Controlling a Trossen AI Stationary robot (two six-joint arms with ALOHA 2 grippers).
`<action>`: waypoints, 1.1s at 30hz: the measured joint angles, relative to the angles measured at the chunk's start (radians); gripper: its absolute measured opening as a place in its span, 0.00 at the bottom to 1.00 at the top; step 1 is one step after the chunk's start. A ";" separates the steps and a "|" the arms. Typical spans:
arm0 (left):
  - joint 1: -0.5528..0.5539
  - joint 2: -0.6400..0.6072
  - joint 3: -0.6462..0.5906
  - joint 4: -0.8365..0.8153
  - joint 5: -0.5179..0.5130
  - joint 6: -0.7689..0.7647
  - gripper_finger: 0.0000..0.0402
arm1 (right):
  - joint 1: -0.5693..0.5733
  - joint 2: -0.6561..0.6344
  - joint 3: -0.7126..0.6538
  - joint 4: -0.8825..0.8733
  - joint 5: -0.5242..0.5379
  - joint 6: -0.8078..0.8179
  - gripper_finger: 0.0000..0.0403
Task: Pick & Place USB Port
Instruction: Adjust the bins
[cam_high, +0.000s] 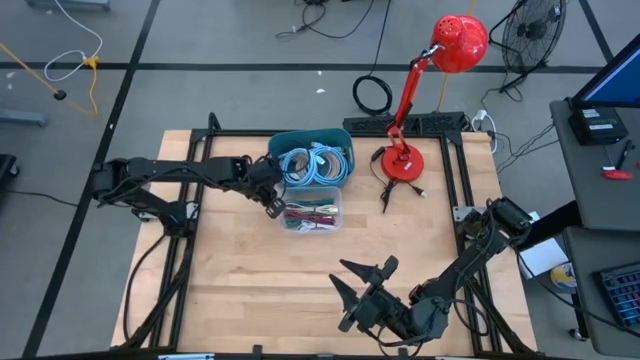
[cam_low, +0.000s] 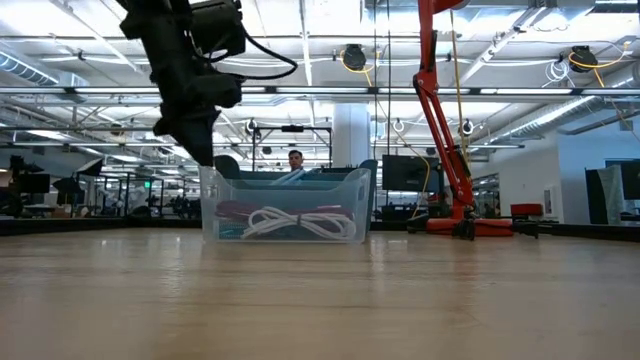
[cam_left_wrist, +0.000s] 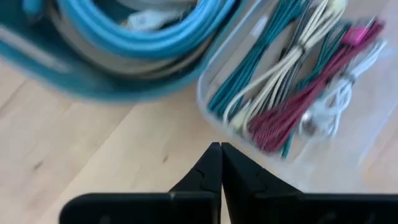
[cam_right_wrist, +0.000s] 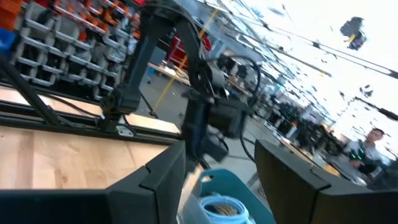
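Note:
A clear bin (cam_high: 326, 224) at the table's middle holds coiled teal, cream, maroon and white cables (cam_left_wrist: 292, 81). I cannot pick out a USB port among them. Behind it stands a teal bin (cam_high: 312, 138) with blue cables. My left gripper (cam_left_wrist: 221, 150) is shut with nothing between its fingers. It points steeply down above the bare wood just outside the clear bin's left wall (cam_high: 272, 207). My right gripper (cam_high: 345, 275) hangs level and open near the table's front edge, holding nothing; the right wrist view (cam_right_wrist: 221, 180) looks across at the left arm.
A red desk lamp (cam_high: 405, 162) stands at the far right of the table, its cord trailing beside the base. A black frame (cam_high: 460, 180) runs along the table's edges. Bare wood (cam_high: 250, 290) lies in front of the bins. A person (cam_low: 295, 158) shows far off in the room.

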 joint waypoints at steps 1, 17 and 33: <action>-0.001 -0.004 0.016 -0.044 -0.001 0.006 0.01 | 0.000 0.000 0.000 0.000 0.018 0.000 0.45; -0.374 -0.107 0.238 -0.277 -0.114 -0.139 0.01 | -0.010 0.001 0.000 -0.182 -0.048 0.301 0.02; -0.825 0.129 -0.057 0.360 -0.282 -0.341 0.00 | -0.176 0.002 0.000 -0.792 -0.534 1.053 0.00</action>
